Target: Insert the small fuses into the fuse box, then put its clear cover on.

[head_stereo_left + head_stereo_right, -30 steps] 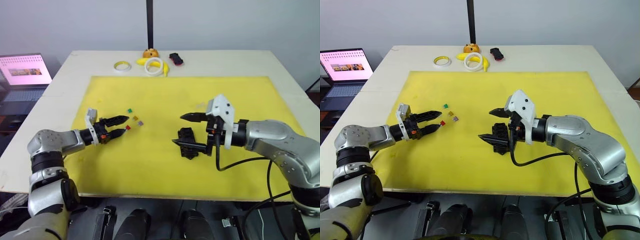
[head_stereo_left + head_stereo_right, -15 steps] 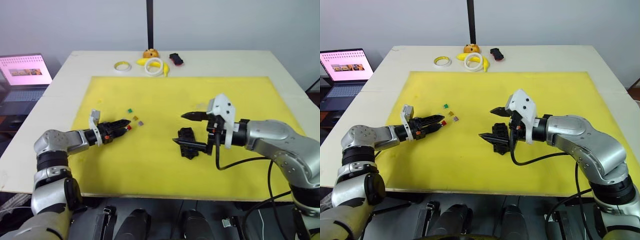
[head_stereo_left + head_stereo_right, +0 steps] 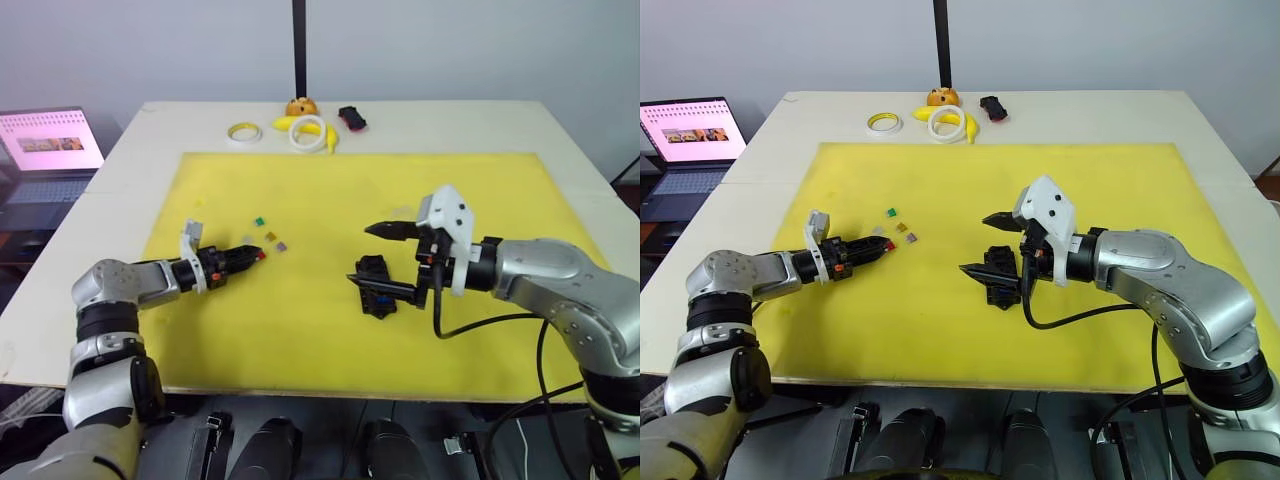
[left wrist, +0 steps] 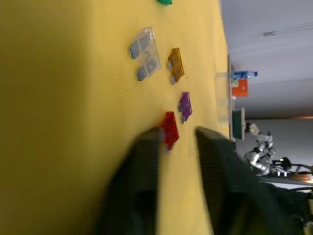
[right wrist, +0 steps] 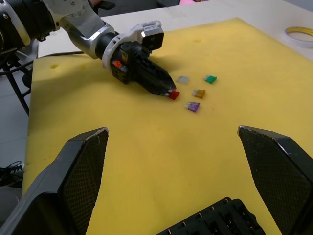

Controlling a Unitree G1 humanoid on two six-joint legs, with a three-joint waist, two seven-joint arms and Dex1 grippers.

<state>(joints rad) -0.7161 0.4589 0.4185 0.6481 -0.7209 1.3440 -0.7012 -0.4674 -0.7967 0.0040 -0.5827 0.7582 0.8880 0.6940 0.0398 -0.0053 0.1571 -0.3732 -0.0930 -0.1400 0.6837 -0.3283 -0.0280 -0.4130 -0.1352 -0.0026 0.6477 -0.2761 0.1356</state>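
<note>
The table (image 3: pixel 560 130) is covered by a yellow mat (image 3: pixel 330 330). The right pincer (image 3: pixel 384 258) is spread wide, with the black fuse box (image 3: pixel 377 285) lying on the mat beside its lower finger. The left pincer (image 3: pixel 256 255) is closing on a red fuse (image 4: pixel 170 129) at the mat surface. Grey (image 4: pixel 145 53), amber (image 4: pixel 176 64), purple (image 4: pixel 185 105) and green (image 5: pixel 210 79) fuses are scattered just beyond it.
</note>
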